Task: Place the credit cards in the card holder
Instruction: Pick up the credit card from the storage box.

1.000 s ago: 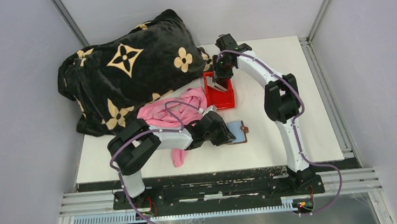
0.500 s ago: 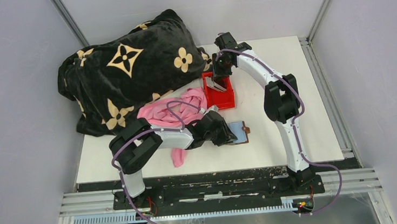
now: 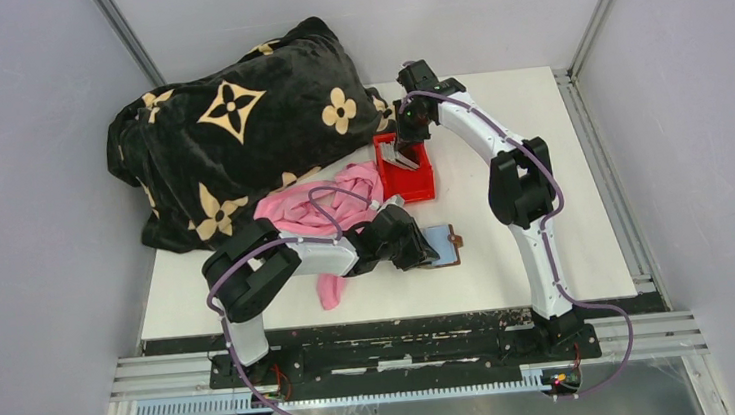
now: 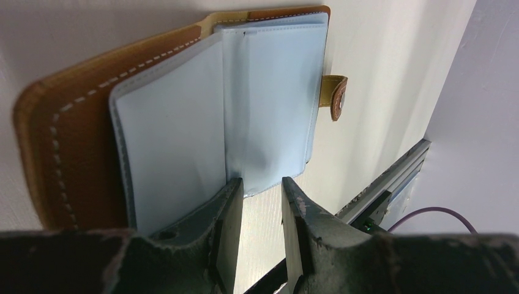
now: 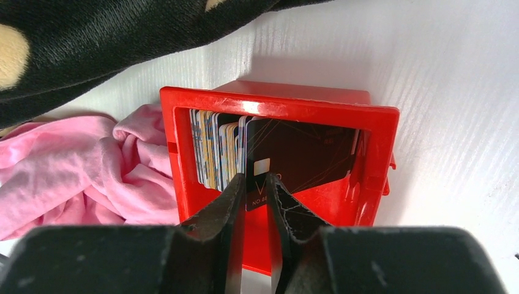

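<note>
Card holder [image 4: 73, 153] open on the table [image 4: 379, 92], parted left gripper [image 4: 260, 184] at its pale pocket edge

Table [image 3: 559, 151] bears blanket [image 3: 236, 129]; cloth [image 3: 313, 207]; bin [image 3: 420, 185]; card holder [image 3: 444, 244]
</note>
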You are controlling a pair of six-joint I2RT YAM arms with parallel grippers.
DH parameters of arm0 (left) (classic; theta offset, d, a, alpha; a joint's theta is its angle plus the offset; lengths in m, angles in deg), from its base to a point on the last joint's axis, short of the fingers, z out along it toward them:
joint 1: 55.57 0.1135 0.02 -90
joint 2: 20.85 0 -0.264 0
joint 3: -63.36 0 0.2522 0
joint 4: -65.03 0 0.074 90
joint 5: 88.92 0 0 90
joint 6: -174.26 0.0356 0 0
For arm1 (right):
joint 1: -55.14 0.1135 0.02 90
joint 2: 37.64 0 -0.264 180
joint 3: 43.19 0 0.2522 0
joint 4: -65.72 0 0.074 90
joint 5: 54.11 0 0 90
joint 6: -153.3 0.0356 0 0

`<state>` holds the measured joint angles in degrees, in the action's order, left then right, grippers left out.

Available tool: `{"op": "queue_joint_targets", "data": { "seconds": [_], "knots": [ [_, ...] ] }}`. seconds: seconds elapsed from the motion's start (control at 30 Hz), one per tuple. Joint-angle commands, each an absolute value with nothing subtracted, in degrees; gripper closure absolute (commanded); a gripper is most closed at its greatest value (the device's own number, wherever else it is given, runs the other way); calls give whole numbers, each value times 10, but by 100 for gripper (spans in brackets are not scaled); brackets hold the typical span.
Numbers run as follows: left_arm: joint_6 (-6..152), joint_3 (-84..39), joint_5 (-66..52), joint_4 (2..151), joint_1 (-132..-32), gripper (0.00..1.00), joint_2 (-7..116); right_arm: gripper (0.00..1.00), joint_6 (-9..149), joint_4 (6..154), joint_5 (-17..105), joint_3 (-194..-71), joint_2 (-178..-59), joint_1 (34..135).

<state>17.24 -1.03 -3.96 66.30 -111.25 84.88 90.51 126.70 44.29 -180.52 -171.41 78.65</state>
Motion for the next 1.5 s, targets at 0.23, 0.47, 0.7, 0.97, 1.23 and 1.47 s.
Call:
{"op": "queue_joint_targets", "data": {
  "seconds": [0.23, 0.47, 0.7, 0.97, 1.23, 1.47],
  "knots": [
    [169, 24, -35, 727, -1118, 61, 867, 83, 895, 1264, 419, -1797, -1653, 790],
    [165, 30, -35, 722, -1118, 61, 864, 84, 889, 1263, 415, -1782, -1640, 790],
    [161, 33, -36, 718, -1119, 61, 865, 82, 890, 1260, 419, -1772, -1640, 790],
    [161, 29, -38, 717, -1119, 61, 871, 80, 889, 1261, 421, -1777, -1640, 788],
    [160, 27, -40, 717, -1119, 61, 875, 80, 889, 1264, 424, -1775, -1639, 784],
    [161, 27, -39, 718, -1119, 61, 873, 84, 884, 1273, 411, -1770, -1636, 781]
  ]
}}
